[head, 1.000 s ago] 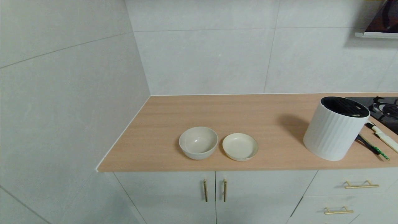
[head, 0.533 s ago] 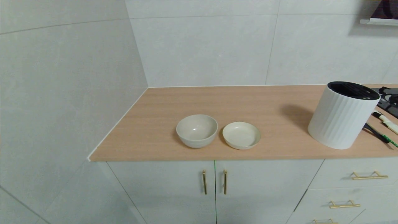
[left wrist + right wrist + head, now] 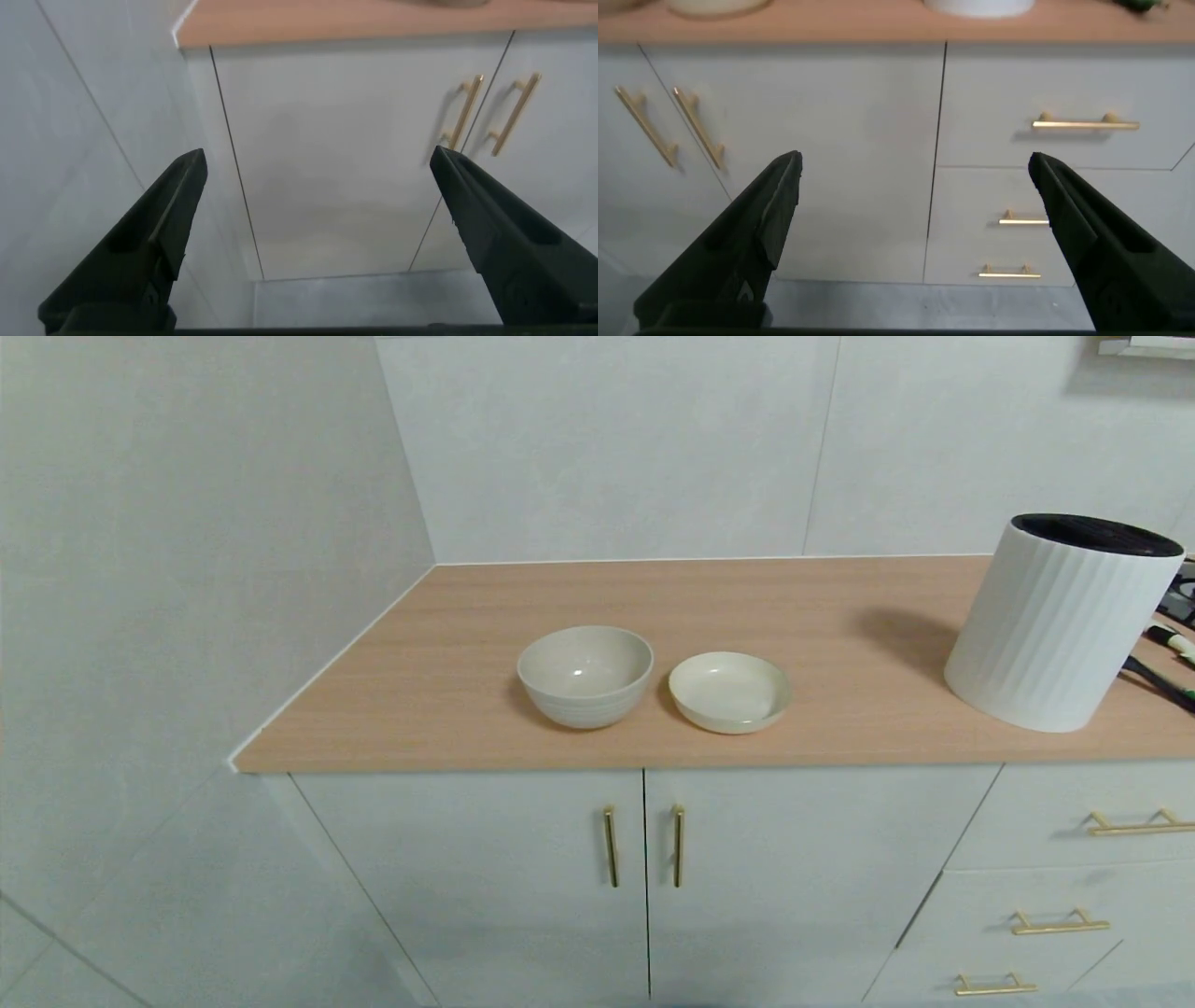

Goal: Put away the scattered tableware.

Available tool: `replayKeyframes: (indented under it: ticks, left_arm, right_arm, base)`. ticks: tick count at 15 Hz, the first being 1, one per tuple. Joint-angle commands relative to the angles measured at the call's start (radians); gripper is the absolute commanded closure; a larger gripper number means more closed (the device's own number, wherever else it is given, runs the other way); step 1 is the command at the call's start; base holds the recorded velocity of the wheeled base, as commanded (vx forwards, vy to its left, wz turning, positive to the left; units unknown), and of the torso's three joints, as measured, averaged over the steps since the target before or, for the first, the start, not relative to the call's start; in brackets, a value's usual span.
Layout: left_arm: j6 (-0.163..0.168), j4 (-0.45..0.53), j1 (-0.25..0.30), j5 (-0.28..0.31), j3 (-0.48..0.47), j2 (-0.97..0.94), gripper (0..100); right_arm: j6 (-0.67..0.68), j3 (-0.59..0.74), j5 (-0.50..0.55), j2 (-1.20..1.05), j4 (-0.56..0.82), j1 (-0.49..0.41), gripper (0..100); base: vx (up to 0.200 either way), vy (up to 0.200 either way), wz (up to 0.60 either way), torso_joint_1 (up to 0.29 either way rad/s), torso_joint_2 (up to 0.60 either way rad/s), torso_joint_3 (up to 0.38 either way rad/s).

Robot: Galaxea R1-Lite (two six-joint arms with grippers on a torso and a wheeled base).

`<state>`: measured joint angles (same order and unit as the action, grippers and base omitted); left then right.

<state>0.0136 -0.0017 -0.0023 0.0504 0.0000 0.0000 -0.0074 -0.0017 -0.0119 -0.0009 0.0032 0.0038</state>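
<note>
1. The left gripper [image 3: 313,177] is hanging low in front of the cabinet doors [image 3: 467,877], its jaws standing wide apart and holding nothing.
2. The right gripper [image 3: 913,168] is hanging equally low, facing the drawers [image 3: 1064,831], with its jaws also spread wide and empty.
3. Above them on the surface [image 3: 448,644], the bowl [image 3: 584,674] and the shallow dish [image 3: 729,691] are sitting upright near the front edge, just beside each other.
4. Farther right, a white ribbed holder [image 3: 1060,625] is standing, with loose utensils [image 3: 1162,677] lying beyond it.
5. Judging by this, the robot is lining up its approach and nothing is being picked up yet.
6. The next move is probably calling for one arm to rise to surface height and take the bowl by its rim without nudging the dish.
</note>
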Motion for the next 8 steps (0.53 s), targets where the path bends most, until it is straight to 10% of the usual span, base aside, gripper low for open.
replayKeyframes:
  ticks: [1, 8]
  left_arm:
    - [0.000, 0.000, 0.001, 0.000, 0.000, 0.000, 0]
    - [0.000, 0.000, 0.001, 0.000, 0.000, 0.000, 0]
  right_arm:
    - [0.000, 0.000, -0.002, 0.001, 0.000, 0.001, 0]
    - [0.000, 0.000, 0.000, 0.001, 0.000, 0.001, 0]
  base:
    - [0.000, 0.000, 0.00, -0.217, 0.51, 0.290]
    - [0.000, 0.000, 0.00, -0.191, 0.48, 0.290]
